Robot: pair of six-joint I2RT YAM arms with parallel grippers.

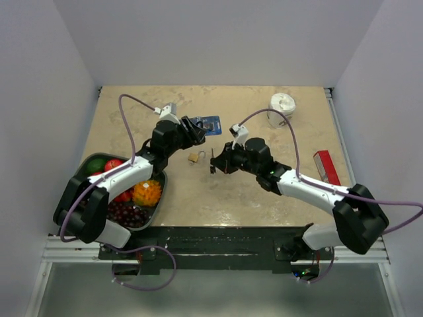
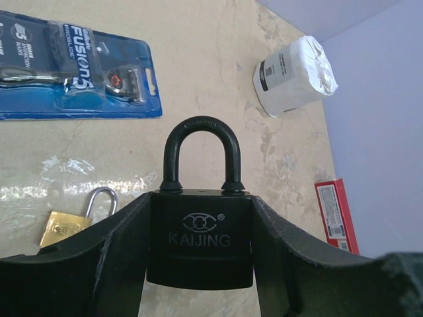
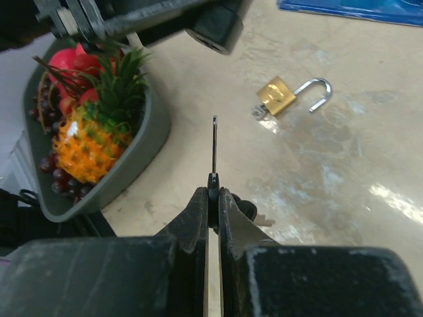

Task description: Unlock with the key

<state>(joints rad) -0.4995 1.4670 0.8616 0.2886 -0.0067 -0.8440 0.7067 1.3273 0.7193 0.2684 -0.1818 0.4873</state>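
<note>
My left gripper (image 1: 192,129) (image 2: 200,206) is shut on the black padlock (image 2: 198,241) and holds it by its sides above the table, shackle closed and pointing away. My right gripper (image 1: 217,161) (image 3: 213,193) is shut on the key (image 3: 213,148). Its black head is pinched between the fingers and its thin silver blade points forward. Other keys of the bunch hang below the fingers. In the right wrist view the padlock's underside (image 3: 215,32) is ahead of the blade tip, with a clear gap between them.
A small brass padlock (image 1: 193,157) (image 2: 65,228) (image 3: 276,96) lies open between the grippers with a tiny silver key at it. A blue razor pack (image 1: 209,123), a white roll (image 1: 283,105), a red box (image 1: 326,166) and a grey fruit tray (image 1: 160,198) (image 3: 135,162) are around.
</note>
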